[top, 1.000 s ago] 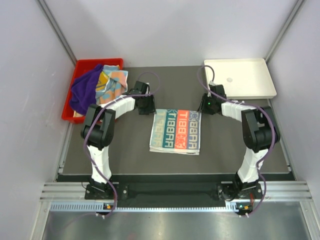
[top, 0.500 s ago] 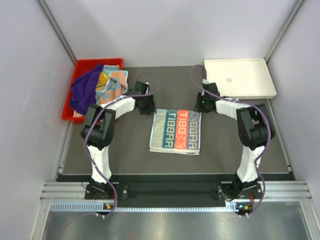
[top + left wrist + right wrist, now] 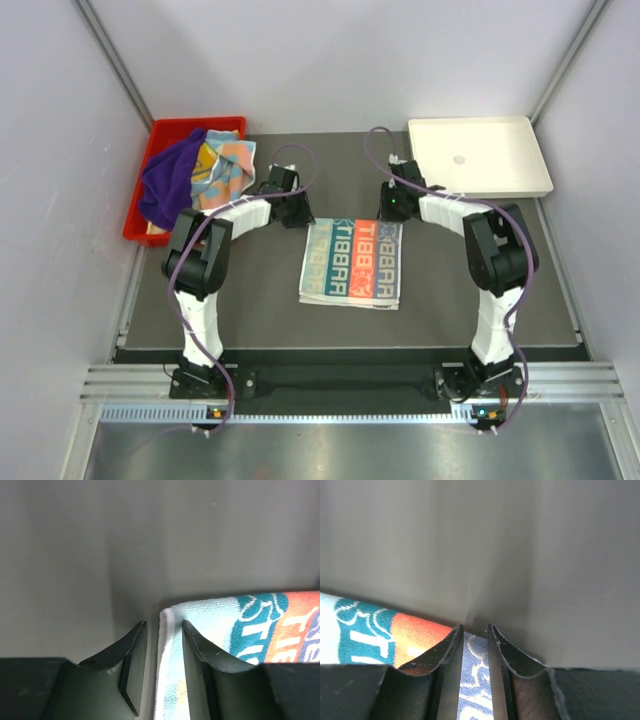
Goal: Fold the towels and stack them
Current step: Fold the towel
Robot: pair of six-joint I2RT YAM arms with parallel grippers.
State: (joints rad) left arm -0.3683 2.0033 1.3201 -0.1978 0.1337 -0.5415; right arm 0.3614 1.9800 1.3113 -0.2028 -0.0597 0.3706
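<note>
The lettered towel [image 3: 352, 262] lies flat mid-counter [image 3: 250, 300], between the arms. The left fingers [image 3: 299, 217] are down at its far left corner, set apart and straddling the white hem, with a gap showing beside the cloth. The right fingers [image 3: 390, 209] are at the far right corner, only narrowly apart, and the print shows flat between them. A purple towel [image 3: 168, 185] and a patterned towel [image 3: 225, 165] sit heaped in the red bin [image 3: 195, 121] at far left. The white tray [image 3: 500, 150] sits at far right.
</note>
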